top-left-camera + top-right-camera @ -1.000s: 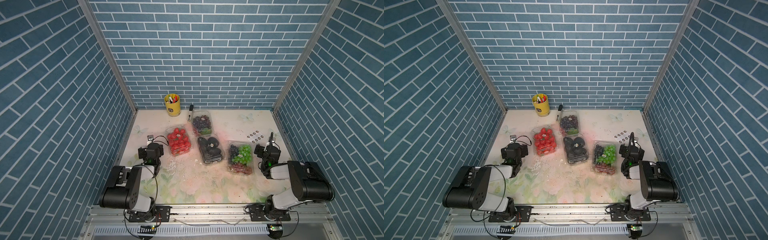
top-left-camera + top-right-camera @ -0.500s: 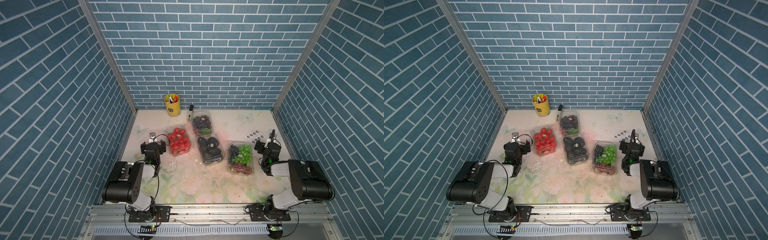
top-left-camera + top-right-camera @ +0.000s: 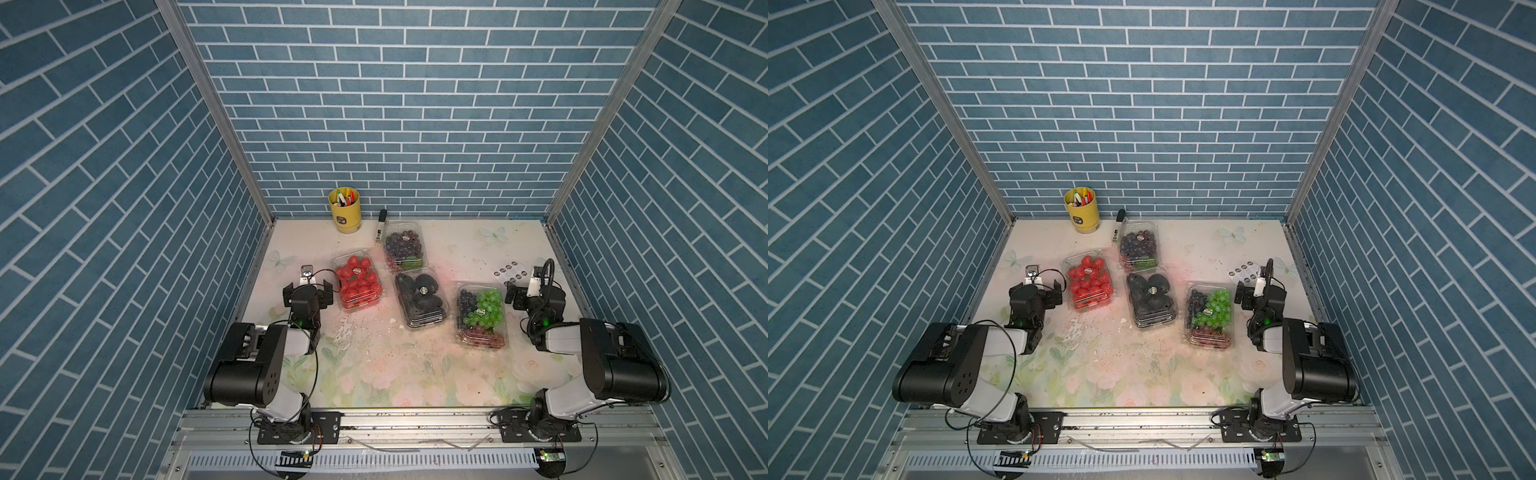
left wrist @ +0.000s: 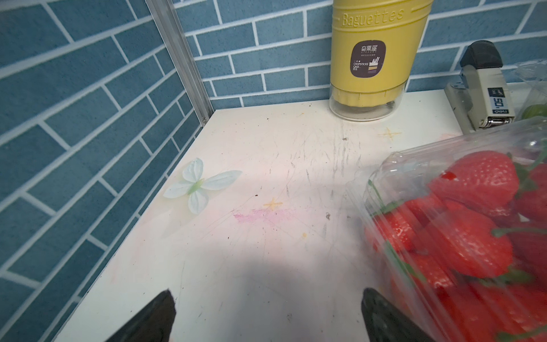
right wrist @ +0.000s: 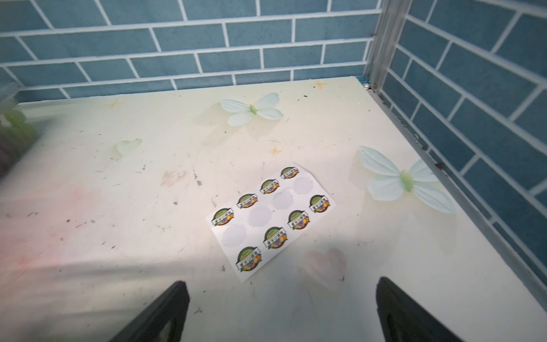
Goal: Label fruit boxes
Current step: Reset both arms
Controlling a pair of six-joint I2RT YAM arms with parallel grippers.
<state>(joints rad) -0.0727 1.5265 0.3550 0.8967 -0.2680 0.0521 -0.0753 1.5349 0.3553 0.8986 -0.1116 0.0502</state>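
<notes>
Now the left claw gapes wide and empty just beside the strawberry punnet; the right claw, equally wide, hangs over the worktop near the sticker sheet. Between them lie the dark-grape punnet, black-fruit punnet and mixed-grape punnet, each stickered.

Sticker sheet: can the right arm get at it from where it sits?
Probably yes. The sticker sheet lies flat on bare table just ahead of the open right tool, nothing between them; the mixed-grape box sits off to the side.
</notes>
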